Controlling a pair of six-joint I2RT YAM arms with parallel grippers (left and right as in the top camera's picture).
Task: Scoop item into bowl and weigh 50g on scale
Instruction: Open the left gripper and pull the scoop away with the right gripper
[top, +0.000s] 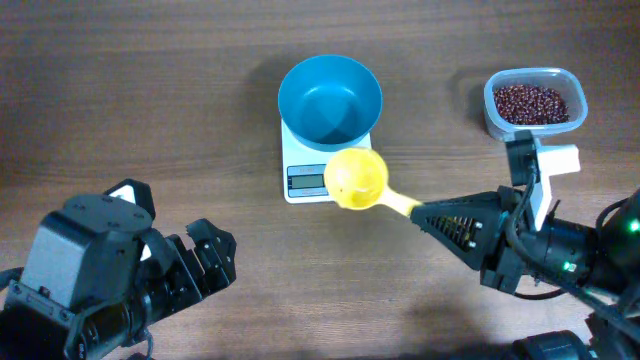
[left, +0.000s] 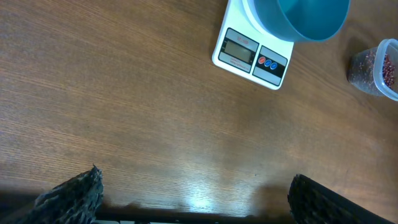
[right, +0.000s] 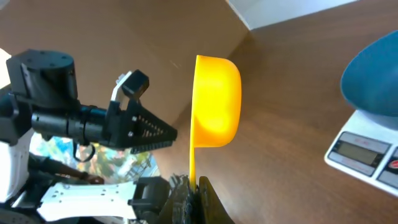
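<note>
Overhead: bowl (top: 329, 100) sits on the scale (top: 305, 180) and looks empty. Beans (top: 535, 103) lie in a clear tub (top: 490, 100), well right of the scale. Right gripper (top: 420, 212) is clenched on the handle of a yellow scoop (top: 357, 178), whose cup hangs over the scale's front edge and appears empty. Left gripper (top: 205, 262) is released and holds nothing, down-left of the scale. By my reading, no scooping is done yet.

Left wrist: scale display (left: 240, 47) is unreadable and the bowl is cut off.

Right wrist: scoop is seen edge-on, its inside hidden.
</note>
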